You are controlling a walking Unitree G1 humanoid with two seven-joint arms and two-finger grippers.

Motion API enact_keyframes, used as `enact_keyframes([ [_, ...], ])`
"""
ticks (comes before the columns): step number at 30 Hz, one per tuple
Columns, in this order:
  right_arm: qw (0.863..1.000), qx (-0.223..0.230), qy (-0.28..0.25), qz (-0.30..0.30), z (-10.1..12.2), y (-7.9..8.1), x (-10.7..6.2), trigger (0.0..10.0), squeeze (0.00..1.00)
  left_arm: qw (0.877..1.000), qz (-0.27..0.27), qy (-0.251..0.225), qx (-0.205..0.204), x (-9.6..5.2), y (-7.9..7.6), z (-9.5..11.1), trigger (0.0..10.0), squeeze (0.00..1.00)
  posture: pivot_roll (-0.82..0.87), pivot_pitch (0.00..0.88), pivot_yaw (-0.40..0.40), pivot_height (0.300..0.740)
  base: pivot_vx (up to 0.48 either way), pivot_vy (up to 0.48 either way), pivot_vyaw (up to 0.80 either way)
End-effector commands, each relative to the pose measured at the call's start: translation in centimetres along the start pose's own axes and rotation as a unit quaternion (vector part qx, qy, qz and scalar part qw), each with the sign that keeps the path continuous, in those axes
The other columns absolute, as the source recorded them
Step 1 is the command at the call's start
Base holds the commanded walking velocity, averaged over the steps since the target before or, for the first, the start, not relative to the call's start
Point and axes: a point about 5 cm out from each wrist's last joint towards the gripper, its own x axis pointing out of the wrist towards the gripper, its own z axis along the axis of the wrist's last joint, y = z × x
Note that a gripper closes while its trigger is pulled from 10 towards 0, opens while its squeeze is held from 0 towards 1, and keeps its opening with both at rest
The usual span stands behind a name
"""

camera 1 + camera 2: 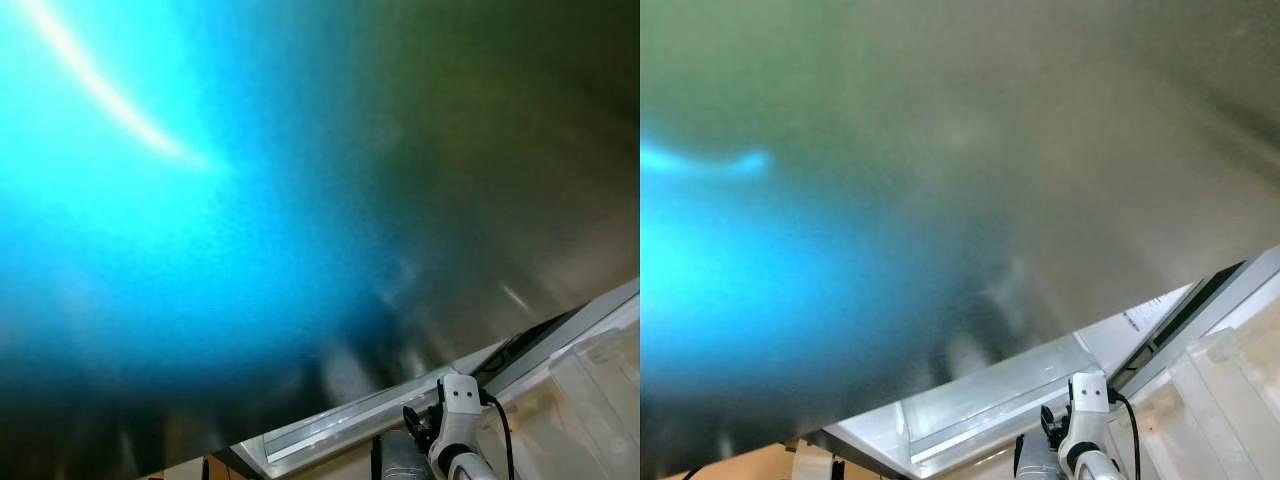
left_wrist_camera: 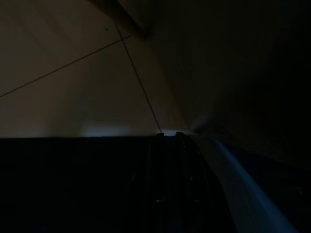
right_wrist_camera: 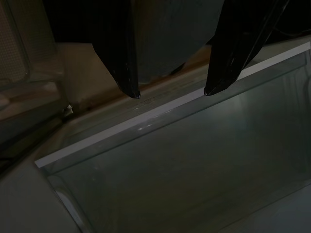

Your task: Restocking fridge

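- Head views show a blurred steel fridge door [image 1: 300, 200] close up — blue glare on it.
- Right gripper [image 3: 170, 92] hangs above a glass fridge shelf [image 3: 194, 155], fingers apart around a grey object — near its white front edge.
- Left gripper [image 2: 167, 136] sits in the dark over tiled floor [image 2: 73, 87]; fingers' state cannot be told.

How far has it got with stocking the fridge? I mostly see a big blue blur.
Hard to judge. A fridge door looms close before the head camera, glowing blue. The right gripper hangs over a glass shelf, holding a grey object. That item is still in the gripper, so some restocking seems left to do. The left wrist view is too dark to read.
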Motion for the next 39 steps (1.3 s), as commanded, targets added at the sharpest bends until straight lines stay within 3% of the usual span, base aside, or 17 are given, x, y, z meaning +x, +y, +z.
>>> enact_keyframes([
  [1,1.0,0.005,0.012,-0.005,-0.93,-0.03,-0.44,10.0,0.0,1.0,-0.006,0.014,0.003,-0.38,-0.22,-0.84,10.0,0.0,-0.1,0.132,0.031,0.626,-0.262,0.0,0.0],
  [39,1.0,0.0,0.018,-0.003,-1.27,-0.1,-0.64,10.0,0.0,1.0,-0.009,0.017,0.002,-0.68,-0.38,-1.32,10.0,0.0,-0.1,0.138,0.026,0.626,-0.275,0.0,0.0],
])
